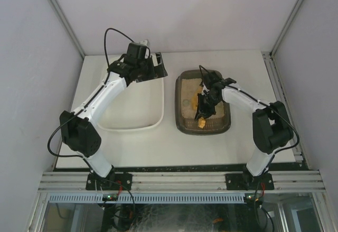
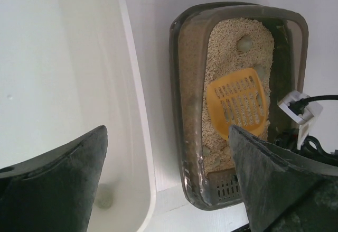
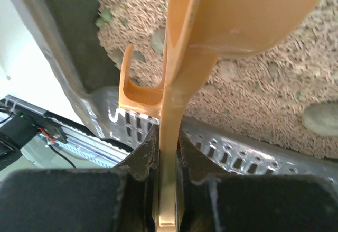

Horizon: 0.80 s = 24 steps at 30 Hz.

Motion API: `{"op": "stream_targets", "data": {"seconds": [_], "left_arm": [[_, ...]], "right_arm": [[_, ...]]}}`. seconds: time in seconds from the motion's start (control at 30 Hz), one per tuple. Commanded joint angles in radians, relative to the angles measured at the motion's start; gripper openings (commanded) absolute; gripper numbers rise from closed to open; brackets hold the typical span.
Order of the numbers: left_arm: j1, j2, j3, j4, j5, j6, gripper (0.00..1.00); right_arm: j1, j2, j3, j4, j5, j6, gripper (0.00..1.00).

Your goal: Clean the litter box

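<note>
The litter box (image 1: 180, 105) sits just right of the counter's middle, its long axis running from the near edge toward the far edge. A white tub (image 1: 132, 125) lies parallel to it on the left half, with a narrow strip of bare counter (image 1: 169, 147) between them. The sandy litter holds several greyish clumps (image 2: 244, 44).

The right end effector (image 1: 205, 110) hangs directly over the box and is clamped tight on the flat handle of an orange slotted scoop (image 2: 240, 102). The right wrist view shows the handle pinched between the fingers (image 3: 142, 163), with the pan reaching out over the litter beyond the box's slotted end wall (image 3: 253, 150). Whether the pan rests on the litter or floats just above it, I cannot tell.

The left end effector (image 1: 158, 65) hovers at the tub's far right corner, its fingers (image 2: 63, 179) spread wide and holding nothing.

The right arm is plainly the nearer one, and the litter lies straight below its scoop. The scoop lies roughly along the box's long axis, so the coming stroke probably has to run lengthwise through the litter toward a clump. The narrow side walls leave little room for a sideways sweep. Any load would then likely have to travel left across the strip to the tub.
</note>
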State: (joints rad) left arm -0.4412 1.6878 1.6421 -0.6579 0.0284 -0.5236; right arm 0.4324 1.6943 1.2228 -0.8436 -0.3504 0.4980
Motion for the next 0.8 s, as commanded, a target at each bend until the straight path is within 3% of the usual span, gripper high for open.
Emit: {"op": "stream_targets", "data": {"seconds": [0.0,0.27,0.4,0.77], "left_arm": [[-0.001,-0.065,0.019,0.047,-0.03,-0.021,1.0],[0.012,-0.133,-0.093,0.098,0.0,0.001,1.0],[0.025,-0.168,-0.134,0.128,0.002,0.005,1.0],[0.048,-0.241,-0.215,0.164,0.004,0.028,1.0]], "right_arm": [[0.016,0.06,0.122,-0.032,-0.052,-0.01,0.0],[0.027,0.165,0.249,-0.172,-0.095,-0.041,0.0],[0.041,0.186,0.316,-0.285,0.008,-0.067,0.0],[0.057,0.216,0.333,-0.391,0.027,-0.085,0.0]]}}
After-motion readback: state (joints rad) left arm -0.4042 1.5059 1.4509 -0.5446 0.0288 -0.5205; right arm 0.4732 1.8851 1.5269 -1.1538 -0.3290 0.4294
